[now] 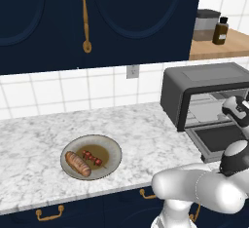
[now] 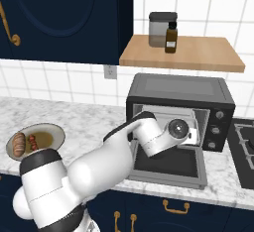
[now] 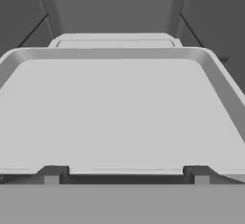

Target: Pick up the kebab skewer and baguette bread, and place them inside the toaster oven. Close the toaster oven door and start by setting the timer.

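Observation:
The baguette bread (image 1: 78, 163) and the kebab skewer (image 1: 92, 158) lie side by side on a round plate (image 1: 114, 149) on the marble counter, left of the arm; the right base view shows the baguette bread (image 2: 19, 144) and the skewer (image 2: 32, 142) too. The toaster oven (image 2: 178, 89) stands at the right with its door (image 2: 168, 164) dropped flat. My gripper (image 2: 191, 133) is at the oven's mouth, above the door. In the hand view my gripper (image 3: 126, 174) is open, tips wide apart and holding nothing, facing the pale tray (image 3: 119, 108) inside.
A wooden shelf (image 2: 198, 55) above the oven carries a grey jar (image 2: 161, 28) and a brown bottle (image 2: 171, 37). A stove top (image 2: 245, 146) lies right of the oven. Dark blue cabinets (image 1: 97, 17) hang over the counter.

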{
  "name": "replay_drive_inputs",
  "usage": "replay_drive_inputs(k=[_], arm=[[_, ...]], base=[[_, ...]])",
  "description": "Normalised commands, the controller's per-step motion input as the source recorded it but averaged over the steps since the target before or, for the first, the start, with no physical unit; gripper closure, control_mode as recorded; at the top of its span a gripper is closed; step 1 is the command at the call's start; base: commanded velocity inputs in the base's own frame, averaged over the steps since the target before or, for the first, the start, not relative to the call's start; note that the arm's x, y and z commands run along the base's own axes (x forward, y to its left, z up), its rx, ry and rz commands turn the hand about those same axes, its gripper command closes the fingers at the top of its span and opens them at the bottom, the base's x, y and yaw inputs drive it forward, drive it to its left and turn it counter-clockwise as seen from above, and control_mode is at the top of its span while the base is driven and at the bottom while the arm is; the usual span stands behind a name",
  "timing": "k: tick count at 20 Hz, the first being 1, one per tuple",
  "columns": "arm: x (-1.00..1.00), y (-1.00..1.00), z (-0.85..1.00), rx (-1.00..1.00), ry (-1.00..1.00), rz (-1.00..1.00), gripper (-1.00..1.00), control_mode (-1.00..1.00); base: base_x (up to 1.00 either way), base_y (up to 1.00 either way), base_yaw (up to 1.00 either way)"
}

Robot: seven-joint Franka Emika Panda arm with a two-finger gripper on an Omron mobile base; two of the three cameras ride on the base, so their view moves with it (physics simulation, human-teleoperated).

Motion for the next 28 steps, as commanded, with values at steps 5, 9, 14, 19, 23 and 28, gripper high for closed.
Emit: replay_drive_inputs(k=[5, 9, 14, 19, 23, 28], arm=[[-0.07, -0.04, 0.4, 0.0, 0.0, 0.0, -1.0, -1.0], [-0.21, 0.07, 0.71, 0.0, 0.09, 0.0, -1.0, -1.0], [-0.55, 0.4, 0.15, 0.0, 0.39, 0.01, -1.0, -1.0], [-0.28, 0.97, 0.11, 0.0, 0.27, 0.11, -1.0, -1.0], [-0.18, 1.0, 0.01, -0.01, 0.14, 0.11, -1.0, -1.0], [-0.18, 1.0, 0.0, 0.0, 0.08, 0.04, -1.0, -1.0]], base=[[0.0, 0.0, 0.0], [0.0, 0.0, 0.0], [0.0, 0.0, 0.0], [0.0, 0.0, 0.0], [0.0, 0.0, 0.0], [0.0, 0.0, 0.0]])
